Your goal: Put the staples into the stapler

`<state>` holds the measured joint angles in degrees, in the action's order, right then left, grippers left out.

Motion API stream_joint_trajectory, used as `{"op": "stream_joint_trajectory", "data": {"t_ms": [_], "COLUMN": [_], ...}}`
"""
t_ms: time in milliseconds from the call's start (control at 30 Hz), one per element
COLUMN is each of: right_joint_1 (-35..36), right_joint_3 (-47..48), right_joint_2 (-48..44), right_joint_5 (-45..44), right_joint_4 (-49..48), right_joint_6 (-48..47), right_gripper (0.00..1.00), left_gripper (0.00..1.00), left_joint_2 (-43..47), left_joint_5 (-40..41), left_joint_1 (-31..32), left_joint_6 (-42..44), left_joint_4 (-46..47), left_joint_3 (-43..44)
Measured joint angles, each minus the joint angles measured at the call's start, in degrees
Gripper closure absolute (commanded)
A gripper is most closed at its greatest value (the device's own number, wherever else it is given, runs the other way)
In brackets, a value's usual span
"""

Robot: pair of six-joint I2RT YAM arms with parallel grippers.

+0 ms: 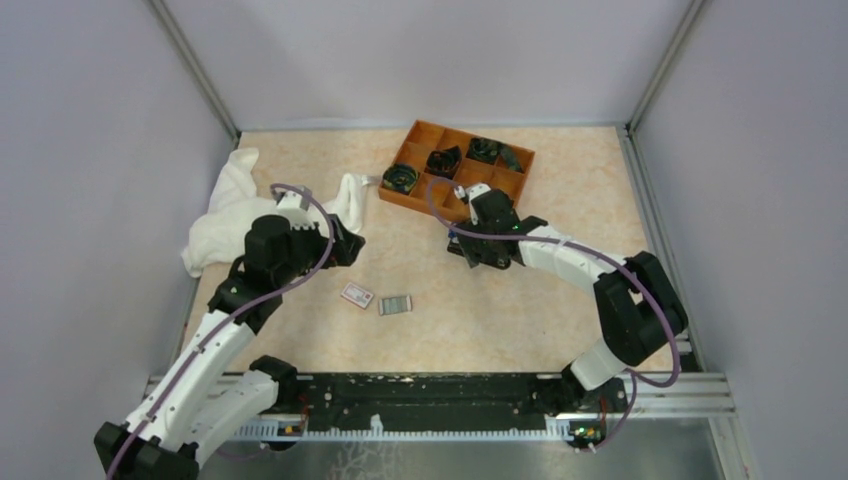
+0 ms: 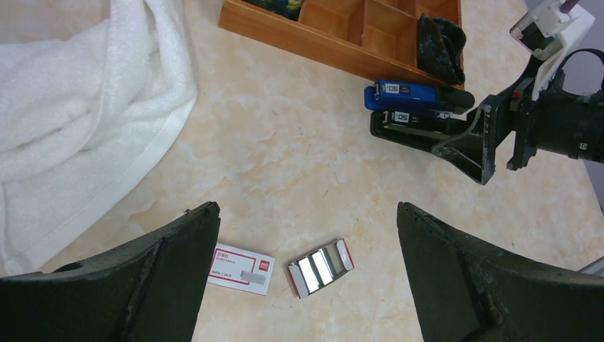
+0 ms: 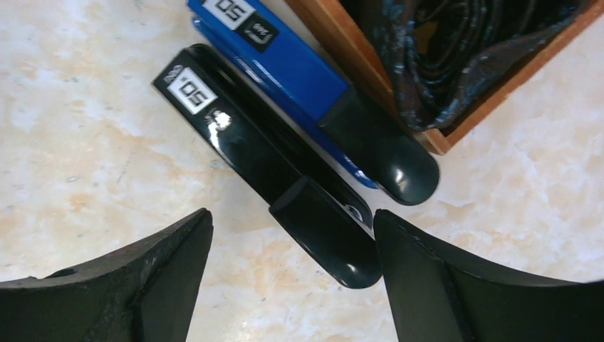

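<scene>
The staples [image 2: 321, 267] are shiny silver strips lying in their open red-edged carton drawer [image 1: 395, 304] on the table. Their white sleeve with the red label [image 2: 241, 270] lies just to the left [image 1: 356, 295]. My left gripper [image 2: 306, 208] hovers open above and slightly behind both, holding nothing [image 1: 340, 240]. The black stapler [image 3: 271, 167] lies flat and closed beside a blue one. My right gripper [image 3: 292, 214] is open over its rounded front end, which sits close against the right finger [image 3: 456, 285]. In the top view the right gripper [image 1: 478, 250] hides the stapler.
A blue-and-black stapler [image 3: 299, 71] lies parallel to the black one, against the wooden compartment tray [image 1: 412, 140] that holds dark coiled items. A crumpled white towel [image 1: 225, 210] covers the far left. Grey walls enclose the table on three sides.
</scene>
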<state>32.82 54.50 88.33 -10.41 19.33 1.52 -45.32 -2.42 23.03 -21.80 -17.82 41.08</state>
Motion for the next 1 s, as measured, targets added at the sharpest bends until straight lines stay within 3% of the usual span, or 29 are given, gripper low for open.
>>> {"op": "stream_joint_trajectory", "data": {"t_ms": [300,633,1000], "right_joint_1": [1.4,2.58,2.58], "right_joint_3": [2.71,4.87,5.29], "right_joint_2": [0.85,2.69,5.92], "right_joint_5": [8.46,7.19,4.92], "right_joint_4": [4.5,7.19,8.22], "right_joint_6": [1.29,1.77,1.66], "right_gripper": [0.29,0.33,0.58], "left_gripper": [0.01,0.01,0.01], "left_joint_2": [-1.18,-2.25,-4.35], "left_joint_5": [-2.75,-4.5,-8.35], "left_joint_1": [-0.04,-0.04,-0.04], "left_joint_6": [-0.04,-0.04,0.04], "left_joint_4": [1.38,2.51,3.08], "left_joint_3": [-0.22,-0.31,-0.31]}}
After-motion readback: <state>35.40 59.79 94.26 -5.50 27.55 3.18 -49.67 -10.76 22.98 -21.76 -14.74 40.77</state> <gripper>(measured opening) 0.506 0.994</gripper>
